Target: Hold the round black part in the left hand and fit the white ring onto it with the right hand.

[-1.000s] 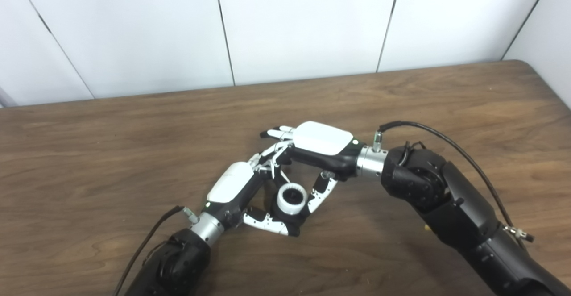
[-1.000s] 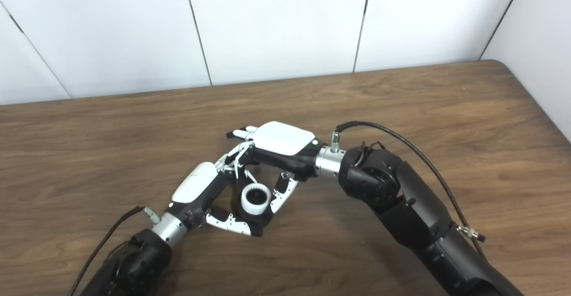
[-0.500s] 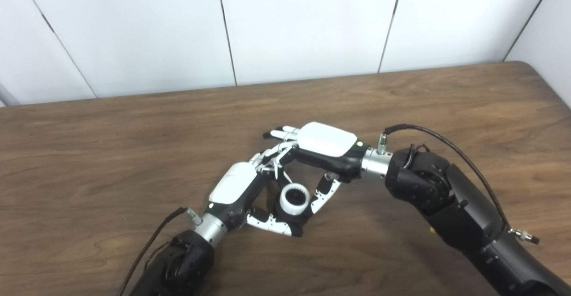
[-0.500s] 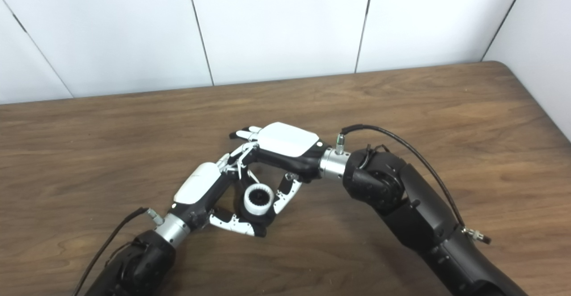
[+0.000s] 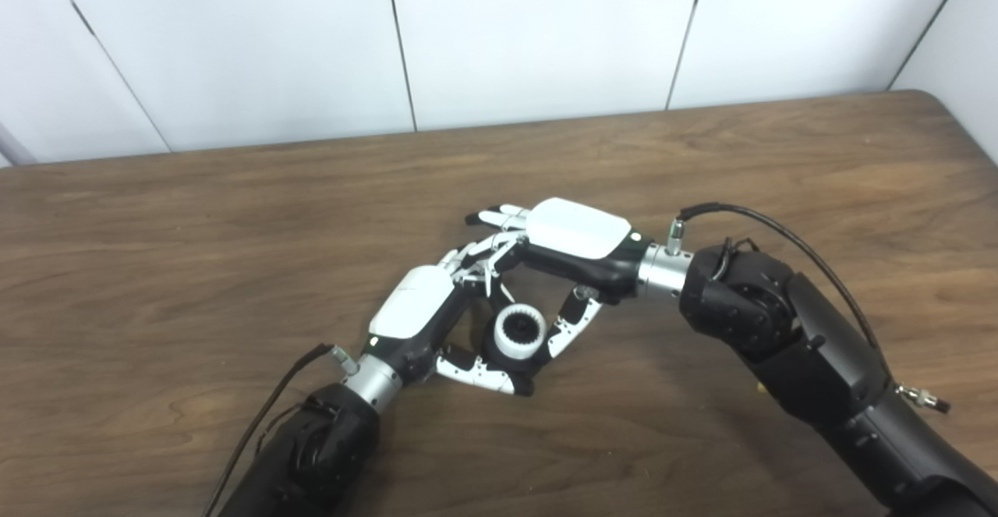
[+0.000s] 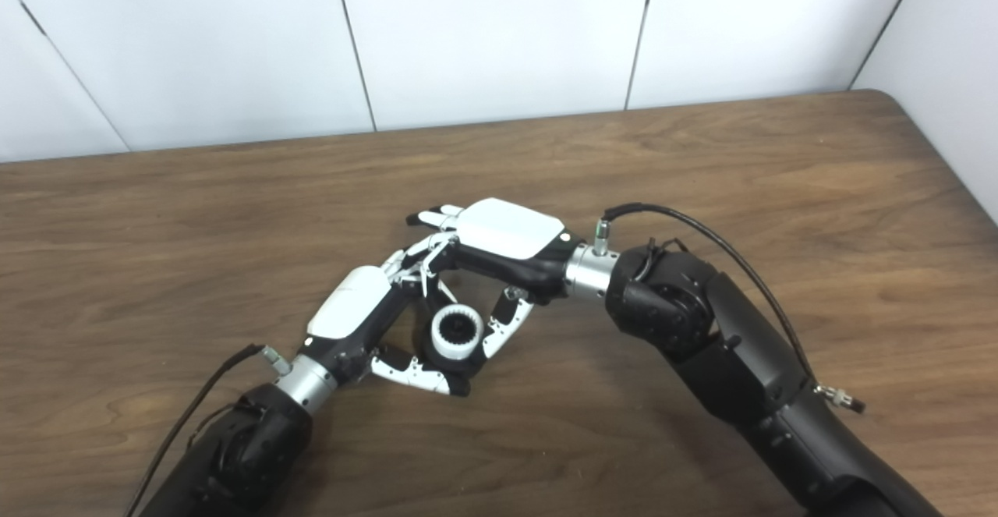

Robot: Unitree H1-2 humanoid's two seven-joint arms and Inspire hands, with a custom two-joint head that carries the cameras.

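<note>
The white ring (image 5: 505,341) sits around the round black part, whose toothed black centre (image 5: 520,327) shows inside it. My left hand (image 5: 413,313) is shut on the part from below and the left, low over the wooden table (image 5: 156,267), with its thumb (image 5: 475,370) under it. My right hand (image 5: 577,230) lies above and behind, fingers stretched flat over the left hand's fingers. Its thumb (image 5: 573,324) points down against the ring's right side. The same group shows in the right eye view, with the ring (image 6: 444,343) between both hands.
The table's far edge meets a white panelled wall (image 5: 546,33). The table's rounded right corner (image 5: 928,100) is at the upper right. A black cable (image 5: 748,217) loops off the right wrist, and another cable (image 5: 265,416) trails from the left wrist.
The whole picture has shifted a little, so the camera moved. Both hands keep the same pose around the ring and the black part.
</note>
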